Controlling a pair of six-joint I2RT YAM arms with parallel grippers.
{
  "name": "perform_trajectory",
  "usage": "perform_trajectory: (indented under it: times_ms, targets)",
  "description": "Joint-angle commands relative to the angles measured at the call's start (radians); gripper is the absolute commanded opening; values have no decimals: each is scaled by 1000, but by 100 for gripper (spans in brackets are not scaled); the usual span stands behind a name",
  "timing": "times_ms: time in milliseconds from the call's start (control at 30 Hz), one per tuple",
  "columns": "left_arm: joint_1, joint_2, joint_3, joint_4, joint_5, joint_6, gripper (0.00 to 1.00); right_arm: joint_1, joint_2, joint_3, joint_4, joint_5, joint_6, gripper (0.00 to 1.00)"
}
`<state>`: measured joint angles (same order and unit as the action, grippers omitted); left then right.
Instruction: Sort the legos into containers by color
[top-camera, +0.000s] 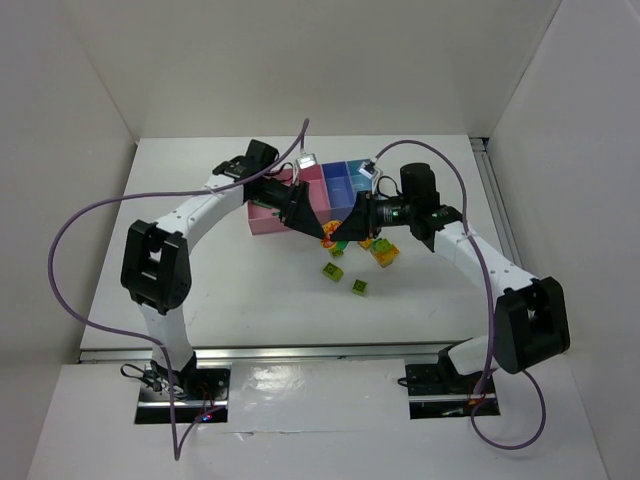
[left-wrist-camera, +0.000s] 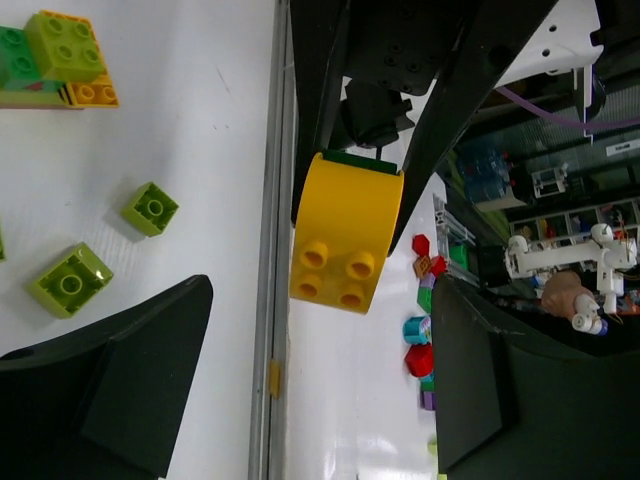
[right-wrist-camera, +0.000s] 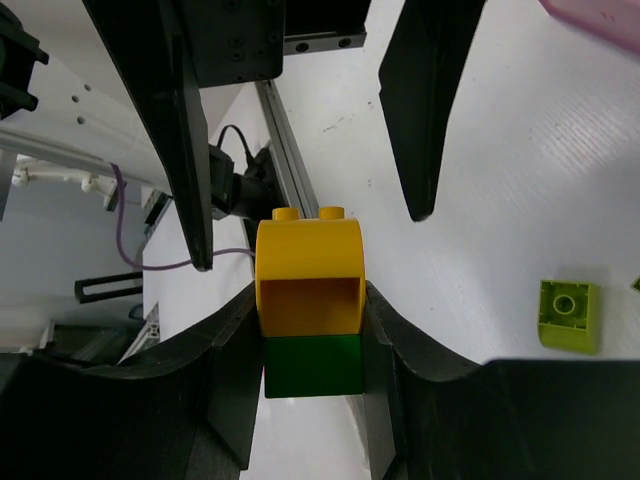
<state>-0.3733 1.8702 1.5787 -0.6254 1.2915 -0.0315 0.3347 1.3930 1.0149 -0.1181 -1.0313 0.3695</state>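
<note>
The right gripper (right-wrist-camera: 312, 300) is clamping a dark green lego (right-wrist-camera: 312, 366) topped by a yellow arched lego (right-wrist-camera: 308, 262). The stack's long axis is running out along the fingers, with its studs pointing at the wide-spread left gripper (left-wrist-camera: 322, 290). It is hanging over the counter (top-camera: 250, 290), near the containers (top-camera: 268, 220).

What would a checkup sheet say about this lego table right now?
Surface: white table, flat.
Job's things: joined pink and blue plastic bins at the back; loose lime-green studded bricks in front; yellow arched brick joined to dark green brick, held up.
Clutter: nothing seen.
Grippers: right jaws shut on the yellow arched brick and dark green brick; left jaws open either side of the yellow one, not touching.
Cables: purple cable loops off each arm.
Surroundings: white walls.
</note>
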Motion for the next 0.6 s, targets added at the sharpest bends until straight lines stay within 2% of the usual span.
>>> perform_trajectory:
  times_ms: [0,133,267,300,400,433,533,567]
  targets:
    - [-18,38,49,-13,46,65,89,-6,1,10,61,-42,-6,7]
    - [-36,38,58,-22,46,74,86,-6,11,10,51,-42,-6,7]
    - [-36,49,69,-22,68,74,67,-6,11,10,51,-33,3,7]
    - [-36,49,69,-22,68,74,58,-6,11,10,51,-33,3,7]
    - [-36,58,78,-22,68,74,44,-6,11,10,40,-24,3,7]
    - [-36,58,78,-22,68,74,29,-6,11,10,40,-10,3,16]
    - [-36,58,78,-22,57,74,1,-6,11,10,29,2,3,40]
    - [-36,58,78,-22,45,74,0,-6,11,10,29,17,3,55]
